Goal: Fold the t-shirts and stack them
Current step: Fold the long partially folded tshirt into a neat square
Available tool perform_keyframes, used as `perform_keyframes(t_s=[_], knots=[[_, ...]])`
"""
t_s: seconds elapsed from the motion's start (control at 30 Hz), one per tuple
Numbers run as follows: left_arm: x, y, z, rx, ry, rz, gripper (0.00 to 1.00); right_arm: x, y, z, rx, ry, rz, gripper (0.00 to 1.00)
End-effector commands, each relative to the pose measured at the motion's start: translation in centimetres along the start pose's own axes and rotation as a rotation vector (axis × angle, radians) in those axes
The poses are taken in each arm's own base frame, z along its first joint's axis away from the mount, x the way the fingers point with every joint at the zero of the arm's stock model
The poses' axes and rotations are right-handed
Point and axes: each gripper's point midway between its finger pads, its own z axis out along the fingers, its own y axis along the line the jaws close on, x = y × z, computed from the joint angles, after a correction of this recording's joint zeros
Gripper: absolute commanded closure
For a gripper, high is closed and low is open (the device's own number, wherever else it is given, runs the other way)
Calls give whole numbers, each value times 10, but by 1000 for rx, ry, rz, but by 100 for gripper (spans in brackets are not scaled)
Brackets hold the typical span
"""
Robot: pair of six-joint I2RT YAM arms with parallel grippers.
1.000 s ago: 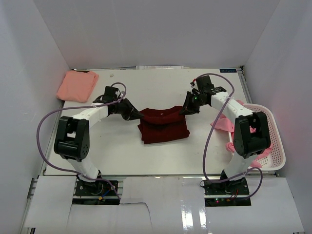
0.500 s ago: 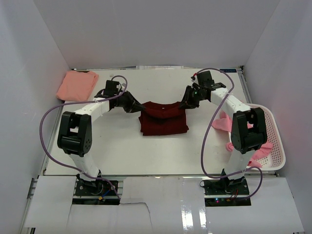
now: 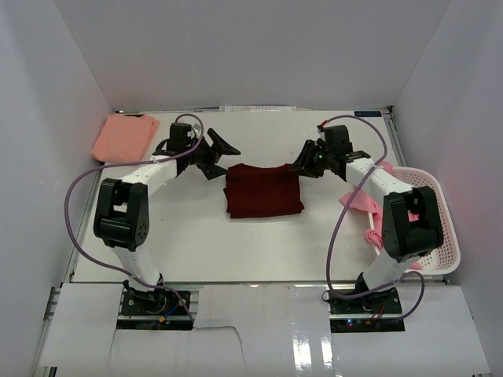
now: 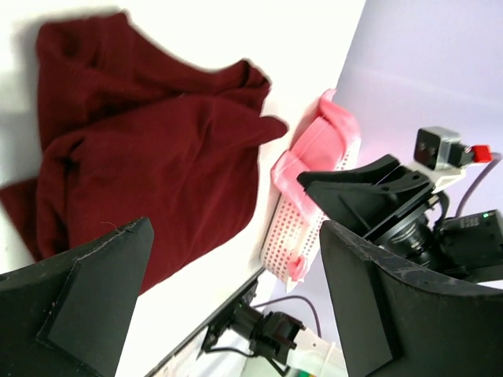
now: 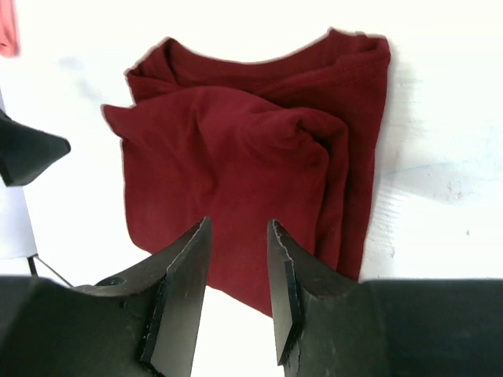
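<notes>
- Left gripper (image 4: 236,236) is spread wide with nothing in it. It hangs just off the far left corner of the maroon t-shirt (image 3: 263,191).
- Right gripper (image 5: 240,228) has a narrower gap between its fingers and nothing pinched there, only cloth visible below. It's at the far right corner.
- One gripper per far corner fits a two-handed fold along that edge, I reckon.
- The maroon shirt lies flat mid-table (image 3: 259,243), between the two arms where both can reach it. It's a rough rectangle, a bit lumpy and layered in the wrist views.
- Its long axis runs left-right across the table. The far edge dips in a shallow curve, which could be the collar, but I can't say for sure.
- The salmon shirt (image 3: 124,138) is folded in the far left corner, well apart. My guess is that's the stack spot.
- The brighter pink shirts (image 3: 361,200) spill out of the white basket (image 3: 440,236) on the right, probably still waiting their turn.
</notes>
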Motion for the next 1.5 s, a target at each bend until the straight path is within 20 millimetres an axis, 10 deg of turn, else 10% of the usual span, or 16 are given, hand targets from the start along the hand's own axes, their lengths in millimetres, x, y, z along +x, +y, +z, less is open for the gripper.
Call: perform_keyframes(t_s=[0.0,0.2,0.67,1.47], knots=[[-23,-54,-21,121,-106,97,2,-32,27,-15,-102,-147,-59,59],[-9,-67,-38,168,-82,201,2,-13,37,-12,-173,-43,-143,57],[-43,9,-43,-148,-303,552,2,-34,-4,29,-30,-10,-496,35],[-40,10,-11,280,-261,1376,15,-25,-15,58,-292,33,-786,43]])
